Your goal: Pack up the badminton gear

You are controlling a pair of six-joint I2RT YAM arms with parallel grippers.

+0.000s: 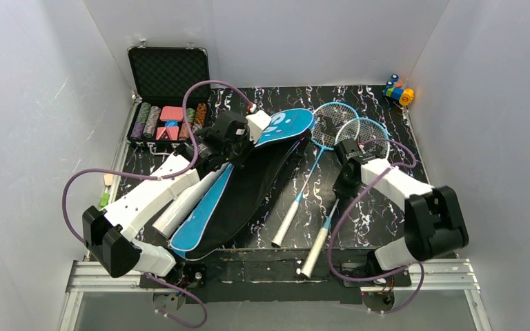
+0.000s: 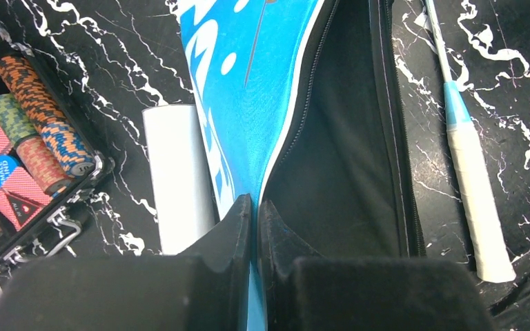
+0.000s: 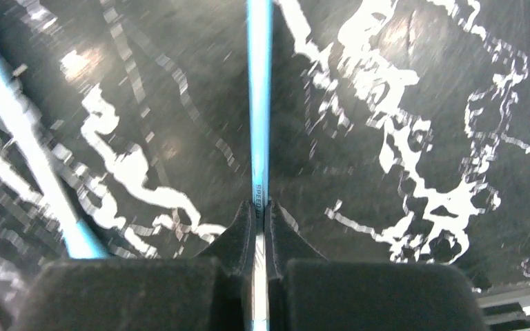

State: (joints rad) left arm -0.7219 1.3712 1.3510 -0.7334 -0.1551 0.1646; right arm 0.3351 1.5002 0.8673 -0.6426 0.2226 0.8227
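Observation:
The blue "SPORT" bag (image 1: pixel 207 207) lies open on the table, its black inside (image 2: pixel 345 158) showing. My left gripper (image 1: pixel 252 140) is shut on the edge of the bag's blue flap (image 2: pixel 248 89) and holds it raised. A long white tube (image 1: pixel 179 203) lies along the bag's left side. Two blue-framed rackets lie to the right of the bag. My right gripper (image 3: pixel 261 207) is shut on the thin blue shaft (image 3: pixel 259 103) of the right racket (image 1: pixel 364 131), nearer the handle than the head. The left racket (image 1: pixel 335 117) lies free beside it, its white handle (image 2: pixel 479 207) near the bag.
A black case of poker chips (image 1: pixel 168 96) stands open at the back left, close to the left arm. Small coloured toy blocks (image 1: pixel 399 91) sit at the back right corner. White walls close in both sides.

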